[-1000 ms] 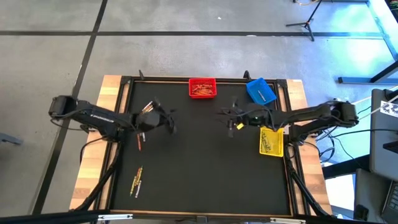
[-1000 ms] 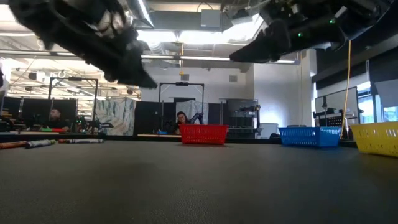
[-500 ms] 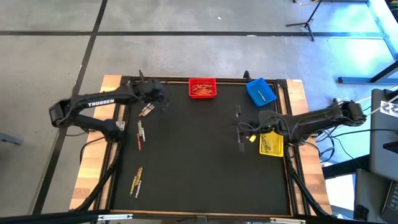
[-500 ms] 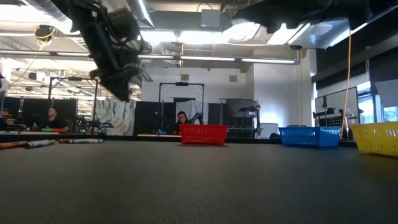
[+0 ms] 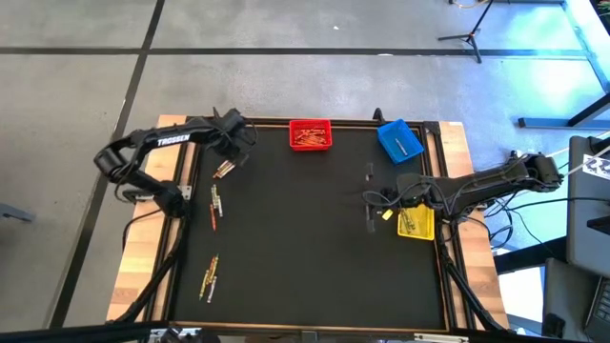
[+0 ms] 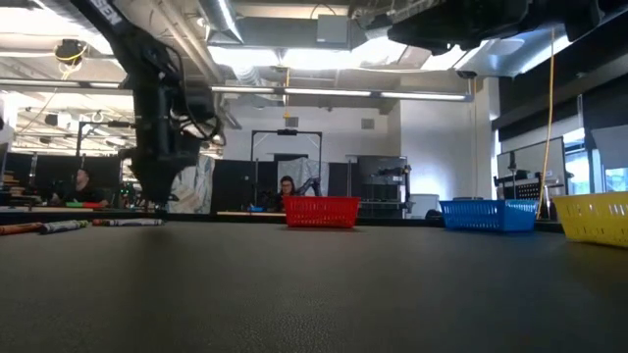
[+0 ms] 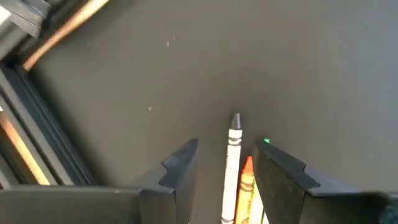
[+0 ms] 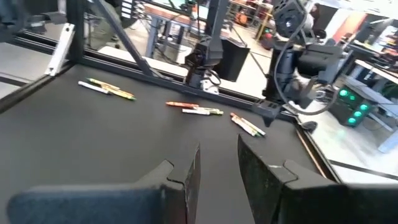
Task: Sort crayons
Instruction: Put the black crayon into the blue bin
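My left gripper (image 7: 230,155) is open, pointing down over a small group of crayons (image 5: 224,170) at the table's far left. In the left wrist view a white crayon (image 7: 232,162) and an orange crayon (image 7: 246,183) lie on the black mat between the two fingers. My right gripper (image 8: 217,168) is open with a narrow gap and holds nothing. It hovers above the mat just left of the yellow bin (image 5: 416,219). More crayons lie at the left (image 5: 214,202) and near left (image 5: 209,277).
The red bin (image 5: 310,134) with crayons in it and the blue bin (image 5: 399,139) stand at the far edge. The yellow bin holds crayons. A raised black frame (image 5: 191,152) borders the mat. People sit in the room beyond (image 6: 287,188).
My left gripper has gone from the middle left of the table toward the far left corner. It has tipped to point down and come down over the crayon group there. My right gripper has gone a little toward the near right, toward the yellow bin.
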Controlling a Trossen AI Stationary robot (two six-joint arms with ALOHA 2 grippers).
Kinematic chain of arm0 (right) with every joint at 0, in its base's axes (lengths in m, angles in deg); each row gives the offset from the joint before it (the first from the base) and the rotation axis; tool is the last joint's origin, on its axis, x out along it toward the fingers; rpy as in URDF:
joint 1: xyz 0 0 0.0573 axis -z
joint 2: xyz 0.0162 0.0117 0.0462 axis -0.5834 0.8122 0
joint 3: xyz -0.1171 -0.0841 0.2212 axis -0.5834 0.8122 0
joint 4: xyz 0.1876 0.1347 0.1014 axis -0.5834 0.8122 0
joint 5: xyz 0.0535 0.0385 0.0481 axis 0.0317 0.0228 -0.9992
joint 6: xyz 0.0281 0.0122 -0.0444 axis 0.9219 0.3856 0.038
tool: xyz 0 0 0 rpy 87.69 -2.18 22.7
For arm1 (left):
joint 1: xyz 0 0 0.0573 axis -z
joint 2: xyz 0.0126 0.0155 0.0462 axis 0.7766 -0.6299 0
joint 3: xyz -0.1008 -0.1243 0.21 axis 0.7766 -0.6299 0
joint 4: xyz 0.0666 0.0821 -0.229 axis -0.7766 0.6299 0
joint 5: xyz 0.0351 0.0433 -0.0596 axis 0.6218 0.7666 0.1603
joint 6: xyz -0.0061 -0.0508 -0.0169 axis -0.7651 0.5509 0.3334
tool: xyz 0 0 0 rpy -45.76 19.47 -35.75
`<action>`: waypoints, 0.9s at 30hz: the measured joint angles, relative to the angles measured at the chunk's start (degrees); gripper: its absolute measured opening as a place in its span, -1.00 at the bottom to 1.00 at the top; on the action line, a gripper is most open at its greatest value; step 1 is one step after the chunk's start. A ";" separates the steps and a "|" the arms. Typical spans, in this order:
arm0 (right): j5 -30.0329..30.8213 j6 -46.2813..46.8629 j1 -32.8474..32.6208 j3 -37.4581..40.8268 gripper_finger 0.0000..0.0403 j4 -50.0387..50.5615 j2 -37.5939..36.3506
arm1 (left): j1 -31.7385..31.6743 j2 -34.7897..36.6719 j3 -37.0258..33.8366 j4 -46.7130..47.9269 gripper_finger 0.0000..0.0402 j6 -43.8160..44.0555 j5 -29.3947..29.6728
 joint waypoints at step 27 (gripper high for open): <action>0.01 -2.47 0.00 0.00 -0.47 -2.23 0.04 | -2.84 -4.98 -1.90 -3.81 -0.30 -1.97 -3.03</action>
